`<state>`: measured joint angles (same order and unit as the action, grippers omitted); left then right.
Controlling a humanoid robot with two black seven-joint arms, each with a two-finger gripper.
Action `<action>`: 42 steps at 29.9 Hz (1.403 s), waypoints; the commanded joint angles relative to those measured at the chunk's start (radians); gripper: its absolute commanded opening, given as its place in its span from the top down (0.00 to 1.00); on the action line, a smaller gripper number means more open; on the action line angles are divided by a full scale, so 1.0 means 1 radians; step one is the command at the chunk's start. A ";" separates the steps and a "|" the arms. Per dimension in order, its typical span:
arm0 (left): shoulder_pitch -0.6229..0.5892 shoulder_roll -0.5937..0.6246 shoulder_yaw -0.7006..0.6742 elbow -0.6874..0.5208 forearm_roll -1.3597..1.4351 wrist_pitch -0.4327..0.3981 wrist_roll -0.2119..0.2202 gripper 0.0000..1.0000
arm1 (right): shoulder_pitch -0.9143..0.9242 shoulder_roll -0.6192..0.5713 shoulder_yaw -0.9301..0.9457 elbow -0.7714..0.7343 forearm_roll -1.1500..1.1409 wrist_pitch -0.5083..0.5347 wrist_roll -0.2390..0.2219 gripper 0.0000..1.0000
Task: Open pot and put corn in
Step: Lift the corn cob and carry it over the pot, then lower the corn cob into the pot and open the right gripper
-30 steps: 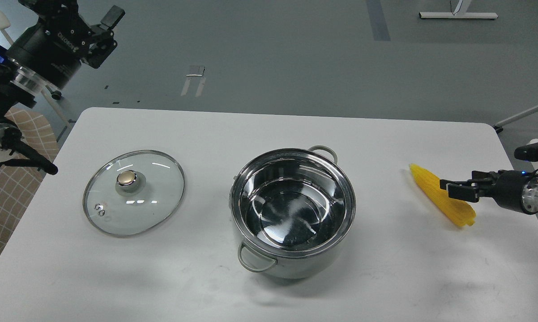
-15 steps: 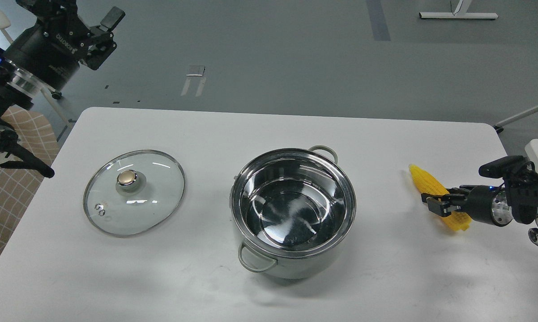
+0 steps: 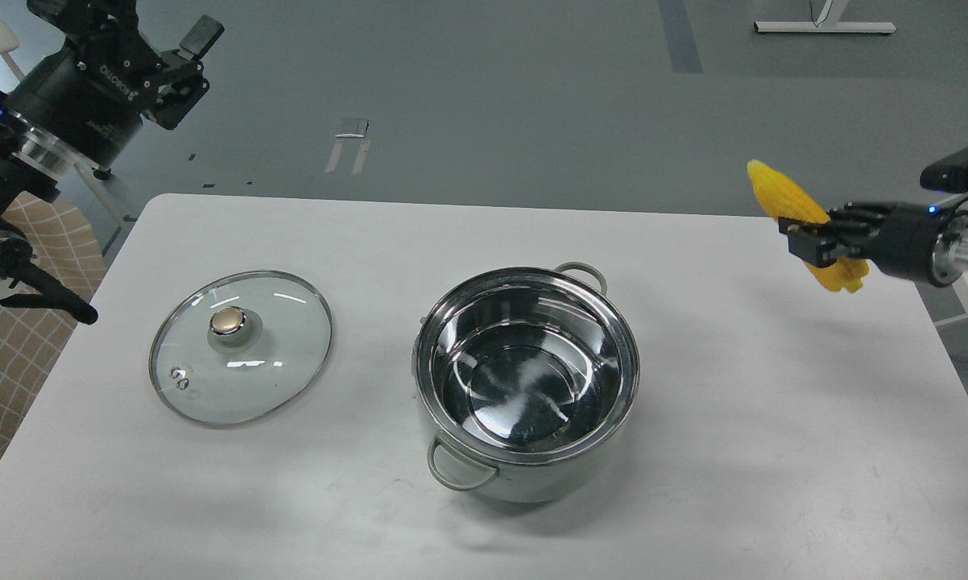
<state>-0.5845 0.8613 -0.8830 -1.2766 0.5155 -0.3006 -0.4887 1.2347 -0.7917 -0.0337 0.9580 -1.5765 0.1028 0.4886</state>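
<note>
My right gripper [image 3: 814,242] is clamped across the middle of the bright yellow corn cob [image 3: 790,205], fingers pinching it from both sides. The cob hangs in the air above the right far edge of the white rounded table [image 3: 734,451], tilted, with its tapered tip pointing up and to the left and its blunt end sticking out below my fingers. Well to the left of it, near the table's middle, stands the round shiny stainless-steel pot [image 3: 527,379] with grey loop handles, uncovered, its mirror-like inside bare. Further left, apart from the pot, the flat round glass lid with the gold knob [image 3: 241,346] lies on the table. My left gripper [image 3: 179,60] is raised beyond the table's far left corner, fingers spread, holding nothing.
</note>
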 commanded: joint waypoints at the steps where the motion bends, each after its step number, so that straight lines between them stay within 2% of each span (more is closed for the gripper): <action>1: 0.000 -0.002 -0.001 0.000 -0.002 0.003 0.000 0.06 | 0.150 0.029 -0.061 0.050 0.036 0.035 0.000 1.00; 3: 0.000 -0.002 -0.001 0.000 -0.002 0.003 0.000 0.06 | 0.268 0.104 -0.170 0.080 0.082 0.037 0.000 1.00; 6: 0.000 -0.005 -0.001 0.000 -0.002 0.003 0.000 0.06 | 0.348 0.169 -0.244 0.120 0.105 0.037 0.000 1.00; 14: 0.000 -0.016 -0.001 0.000 -0.002 0.003 0.000 0.06 | 0.413 0.328 -0.415 0.298 0.092 0.043 0.000 1.00; 26: 0.000 -0.025 -0.001 0.000 -0.002 0.011 0.000 0.06 | 0.381 0.488 -0.486 0.285 0.110 0.041 0.000 1.00; 33: 0.002 -0.024 -0.001 0.000 -0.002 0.011 0.000 0.06 | 0.370 0.505 -0.506 0.275 0.110 0.043 0.000 0.99; 36: 0.002 -0.024 -0.001 0.000 -0.002 0.011 0.000 0.06 | 0.368 0.505 -0.508 0.275 0.112 0.043 0.000 0.87; 38: 0.002 -0.025 -0.001 0.000 -0.002 0.011 0.000 0.06 | 0.367 0.505 -0.508 0.275 0.112 0.043 0.000 0.82; 40: 0.003 -0.024 -0.001 0.000 -0.002 0.009 0.000 0.06 | 0.367 0.505 -0.508 0.275 0.119 0.043 0.000 0.69; 42: 0.002 -0.024 -0.001 0.000 -0.002 0.009 0.000 0.06 | 0.367 0.505 -0.508 0.277 0.124 0.043 0.000 0.64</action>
<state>-0.5821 0.8373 -0.8838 -1.2763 0.5139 -0.2900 -0.4888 1.6014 -0.2869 -0.5414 1.2333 -1.4607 0.1457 0.4889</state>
